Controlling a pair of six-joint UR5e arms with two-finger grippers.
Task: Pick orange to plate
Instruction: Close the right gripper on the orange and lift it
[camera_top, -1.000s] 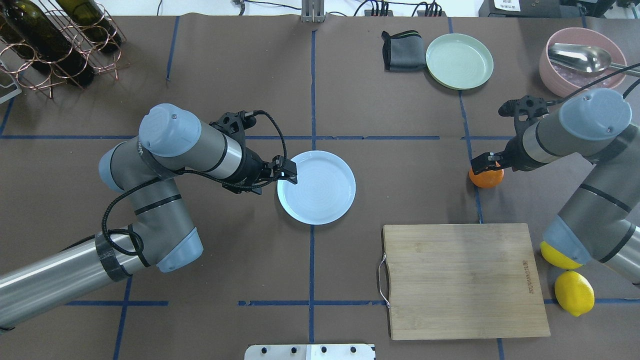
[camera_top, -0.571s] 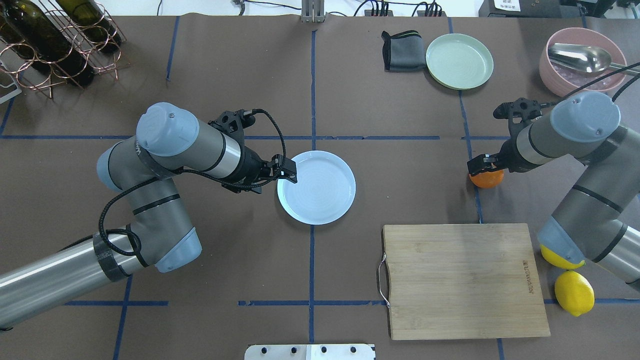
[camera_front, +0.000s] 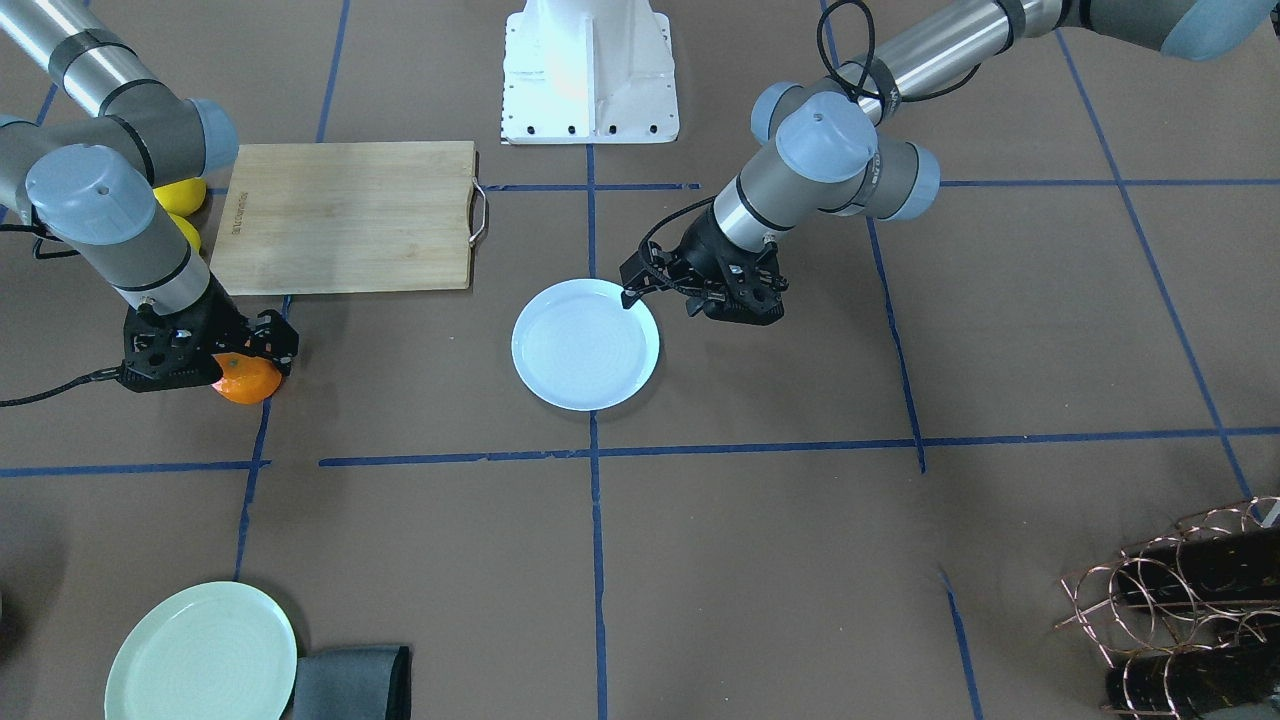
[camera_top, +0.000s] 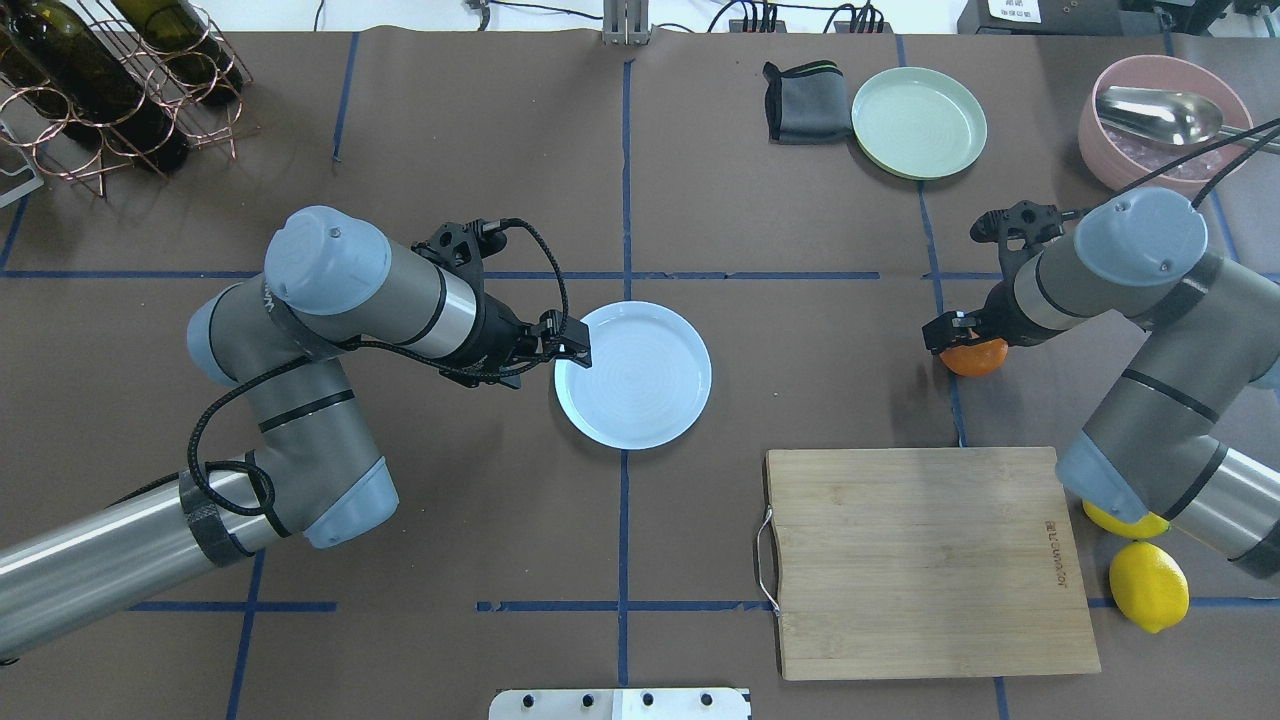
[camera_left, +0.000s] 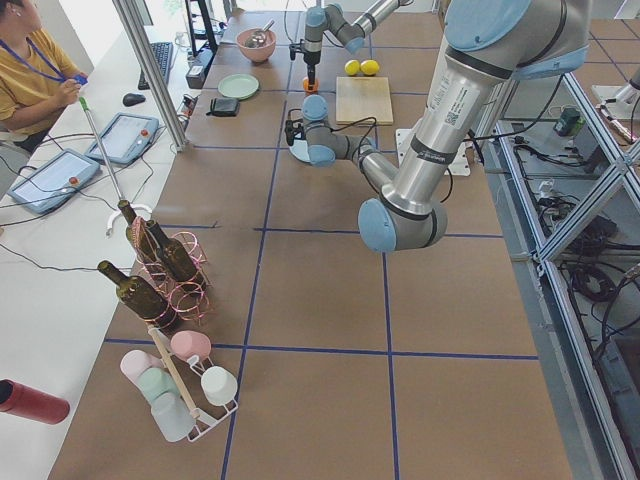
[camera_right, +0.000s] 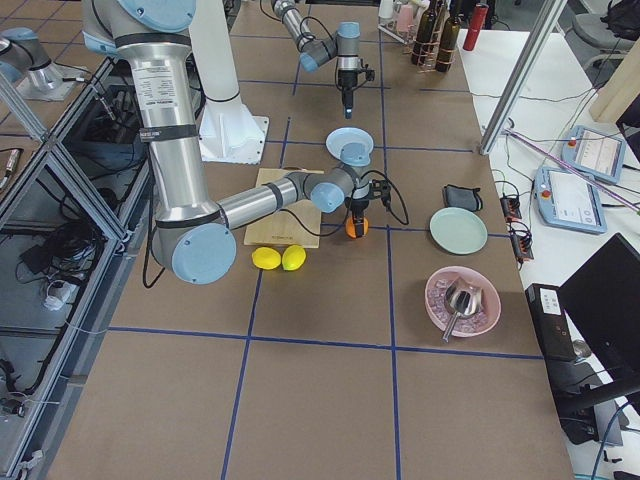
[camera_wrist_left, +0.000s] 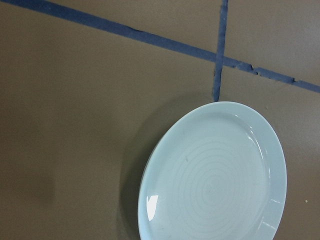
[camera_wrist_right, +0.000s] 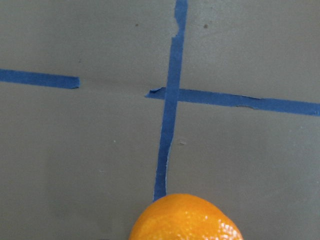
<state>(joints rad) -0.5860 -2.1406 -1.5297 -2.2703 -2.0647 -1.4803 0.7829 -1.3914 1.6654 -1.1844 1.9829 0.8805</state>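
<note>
The orange (camera_top: 982, 359) rests on the brown table at the right, on a blue tape line; it also fills the bottom of the right wrist view (camera_wrist_right: 185, 220). My right gripper (camera_top: 955, 332) is down over it, open, with a finger on either side (camera_front: 250, 355); the orange's (camera_front: 248, 384) top is hidden under it. The white, bluish plate (camera_top: 640, 375) lies bare at the table's middle (camera_front: 585, 345). Over its left rim hovers my left gripper (camera_top: 577, 345), which is open with nothing in it. The plate (camera_wrist_left: 215, 180) shows in the left wrist view, without fingers.
A wooden cutting board (camera_top: 920, 560) lies in front of the orange, with two yellow lemons (camera_top: 1148, 585) beside my right arm. At the back right are a pale green plate (camera_top: 918, 122), a grey cloth (camera_top: 800, 102) and a pink bowl (camera_top: 1165, 165) with a spoon. A wine rack (camera_top: 110, 80) stands back left.
My right arm has shifted a little to the left and its gripper has settled closer over the orange, which has stayed put. The left arm has barely moved.
</note>
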